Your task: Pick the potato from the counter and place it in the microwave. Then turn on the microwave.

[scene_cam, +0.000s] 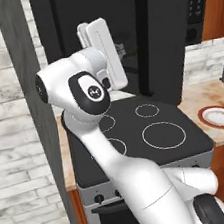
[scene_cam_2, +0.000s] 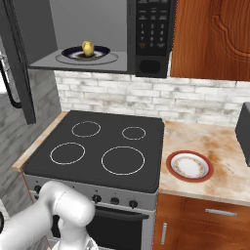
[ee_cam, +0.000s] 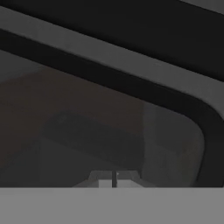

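The potato (scene_cam_2: 88, 48) is a small yellowish lump resting on a dark plate (scene_cam_2: 100, 52) inside the microwave (scene_cam_2: 93, 61), which hangs above the stove. Its door (scene_cam_2: 14, 63) stands swung open to the left, and the keypad panel (scene_cam_2: 150, 29) is on the right. In the hand view my gripper (ee_cam: 113, 178) is shut with nothing between its fingertips, close up against the door's dark glass (ee_cam: 109, 122). My white hand (scene_cam: 103, 49) is raised beside the open door (scene_cam: 164, 41). The tan counter (scene_cam_2: 215, 146) lies right of the stove.
A black stovetop (scene_cam_2: 97, 146) with white rings sits below the microwave. On the counter lies a white plate with a red rim (scene_cam_2: 189, 166), and a dark appliance (scene_cam_2: 244, 132) stands at the far right. A wooden cabinet (scene_cam_2: 210, 39) hangs beside the microwave.
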